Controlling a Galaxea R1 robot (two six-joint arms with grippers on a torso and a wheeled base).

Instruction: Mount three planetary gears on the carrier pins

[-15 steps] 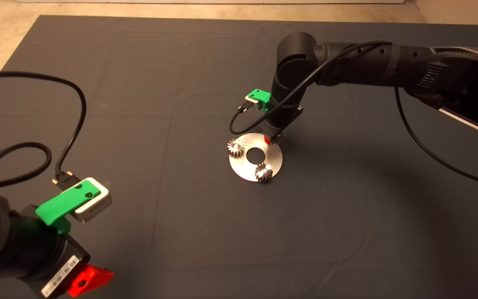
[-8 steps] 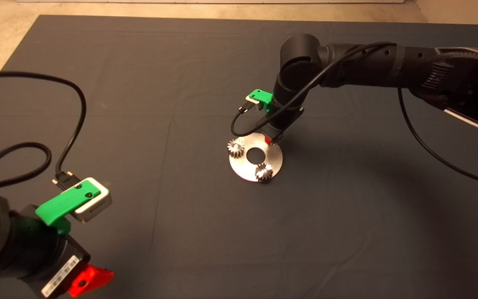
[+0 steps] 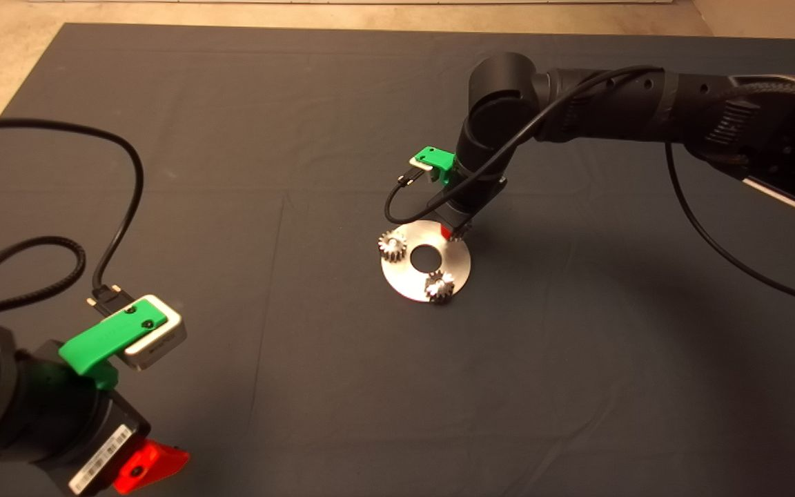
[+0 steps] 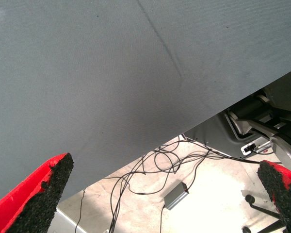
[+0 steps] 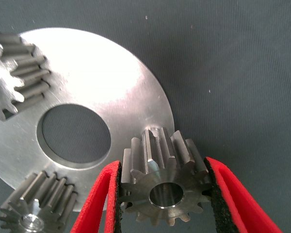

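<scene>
The shiny round disc (image 3: 408, 281) with a centre hole lies mid-mat. Two planetary gears (image 3: 392, 246) (image 3: 439, 286) sit on it over carrier pins; a silver pin end shows in one gear's (image 5: 36, 206) centre, and the other gear (image 5: 14, 82) is at the disc's (image 5: 102, 77) opposite side. My right gripper (image 3: 454, 233) stands over the disc's far right rim, shut on the third gear (image 5: 162, 187), with both pads (image 5: 117, 189) against its teeth. Whether a pin is in its hole I cannot tell. My left gripper (image 3: 152, 466) is parked at the lower left, open.
A black cable (image 3: 121, 200) loops across the mat's left side to the left wrist camera. In the left wrist view the mat's edge (image 4: 194, 126) shows, with floor cables (image 4: 150, 170) and a small grey box (image 4: 176, 195) beyond it.
The right arm's upper joint has drifted slightly to the right. Its gripper has stayed at the disc's far rim with the gear. The left arm has not moved.
</scene>
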